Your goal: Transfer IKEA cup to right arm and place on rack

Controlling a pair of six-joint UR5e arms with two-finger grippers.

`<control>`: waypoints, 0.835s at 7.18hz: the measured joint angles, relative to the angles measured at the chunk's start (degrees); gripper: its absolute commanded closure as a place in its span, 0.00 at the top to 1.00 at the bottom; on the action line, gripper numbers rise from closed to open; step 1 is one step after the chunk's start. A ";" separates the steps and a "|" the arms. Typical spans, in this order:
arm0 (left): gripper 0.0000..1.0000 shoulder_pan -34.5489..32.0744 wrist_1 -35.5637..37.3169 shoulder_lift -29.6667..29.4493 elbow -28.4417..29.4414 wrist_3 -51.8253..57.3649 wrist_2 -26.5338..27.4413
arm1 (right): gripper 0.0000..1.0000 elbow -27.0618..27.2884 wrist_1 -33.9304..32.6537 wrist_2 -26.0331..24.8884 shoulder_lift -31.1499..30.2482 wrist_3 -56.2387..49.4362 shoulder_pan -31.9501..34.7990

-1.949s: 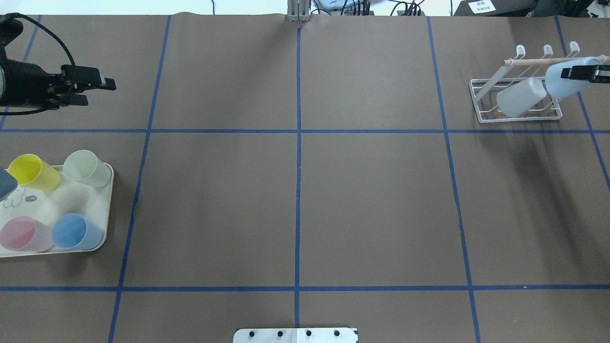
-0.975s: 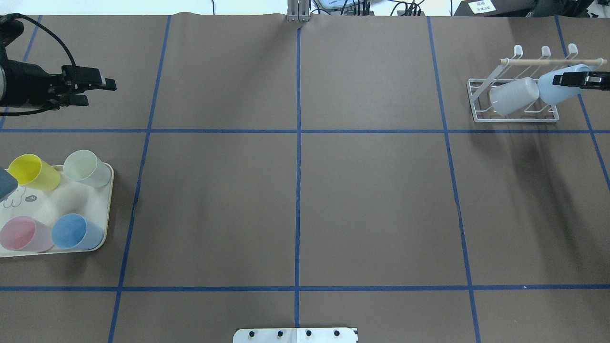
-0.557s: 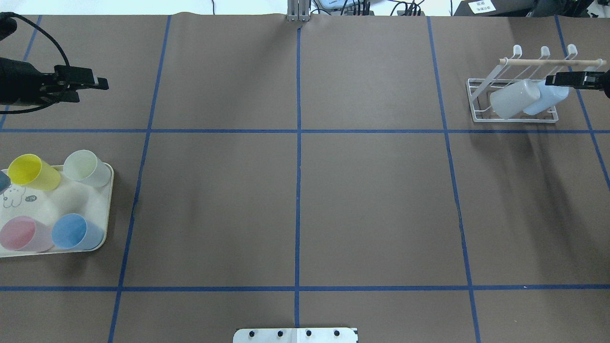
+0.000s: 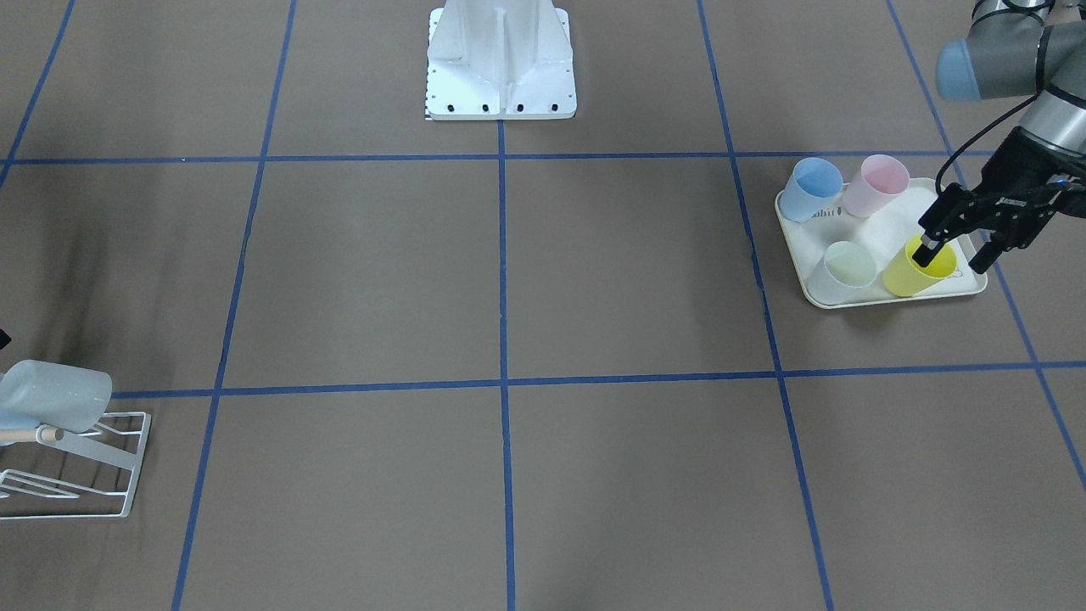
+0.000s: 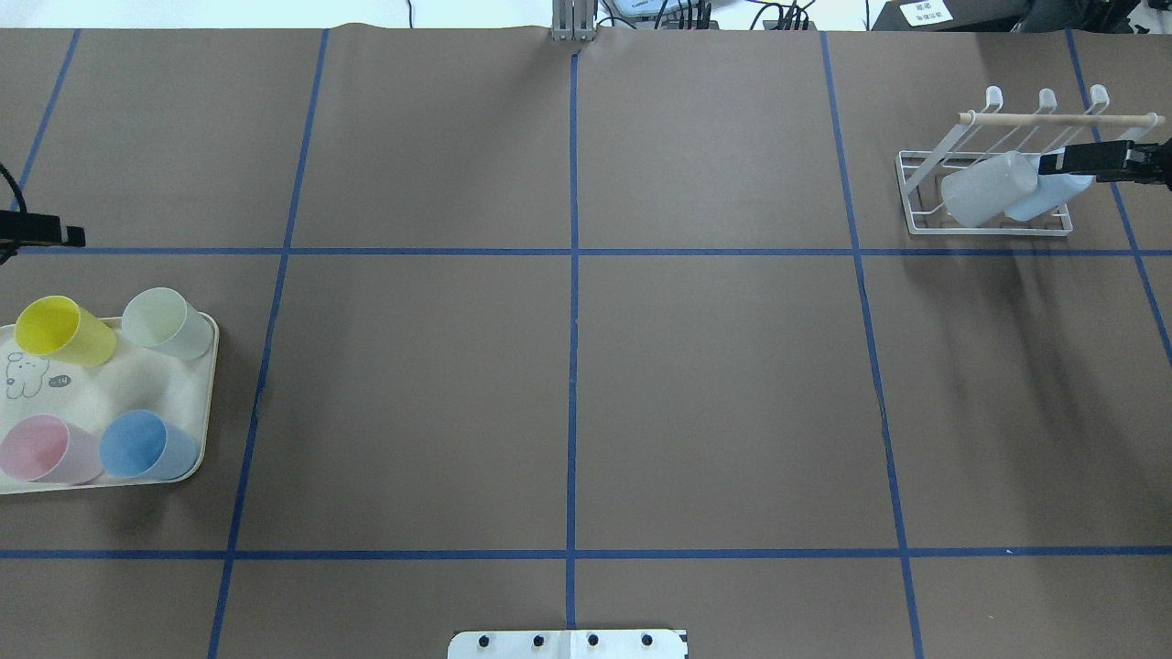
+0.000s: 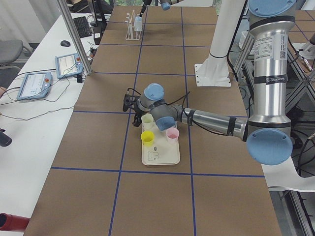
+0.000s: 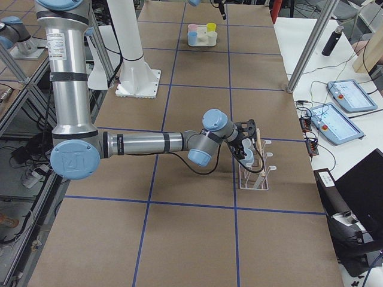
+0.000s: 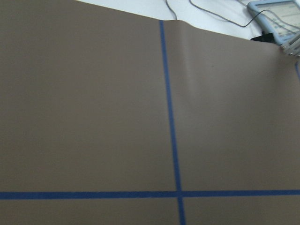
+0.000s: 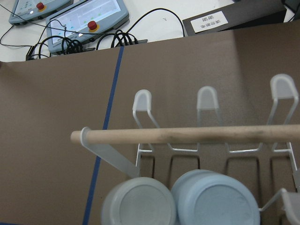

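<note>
Wide brown counter (image 5: 732,384), blue tape grid across it, action out at both ends. The left arm (image 6: 211,119) reaches out low over its end of the counter; the right arm (image 7: 143,143) is stretched long and level toward the other end.

On the robot's left sits the cream tray (image 5: 211,394) with four cups standing on it: yellow cup (image 5: 64,331), pale whitish cup (image 5: 167,322), pink cup (image 5: 46,448) and blue cup (image 5: 142,446).

Over on the robot's right, the white wire rack (image 5: 916,197) stands on the counter, its wooden dowel (image 9: 187,135) running level across the top. And there's the one we're watching: the light blue IKEA cup (image 5: 1044,197) is in the rack, lying tilted below the dowel, base up toward the wrist camera. A frosted grey cup (image 5: 984,188) leans right beside it, the two touching or nearly so.

The left claw (image 4: 953,255) hangs by the tray, fingers spread apart, nothing between them. From the front it lines up with the yellow cup; from overhead it sits past the tray's far edge.

The right claw (image 5: 1053,162) is at the rack, its tip over the blue cup's base end. Gripping or let go? Let go, fingers wide open.
</note>
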 measured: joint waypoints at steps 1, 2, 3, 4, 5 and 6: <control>1.00 0.22 0.34 4.27 -0.89 0.50 -0.40 | 0.99 0.67 0.04 1.99 -0.17 1.89 0.01; 1.00 0.46 0.38 7.97 -2.07 0.67 -1.18 | 0.99 1.08 0.12 3.56 -0.27 3.28 0.03; 1.00 0.92 0.34 11.03 -2.98 0.68 -2.31 | 0.99 1.35 0.20 4.71 -0.36 4.39 0.03; 1.00 2.09 0.35 12.74 -3.31 0.58 -3.66 | 0.99 1.47 0.31 5.54 -0.39 5.25 0.02; 1.00 4.08 0.43 13.47 -3.24 0.26 -4.99 | 0.99 1.52 0.39 6.12 -0.45 5.80 0.03; 0.97 6.52 0.50 13.77 -3.06 -0.09 -6.34 | 0.99 1.54 0.44 6.64 -0.46 6.08 0.00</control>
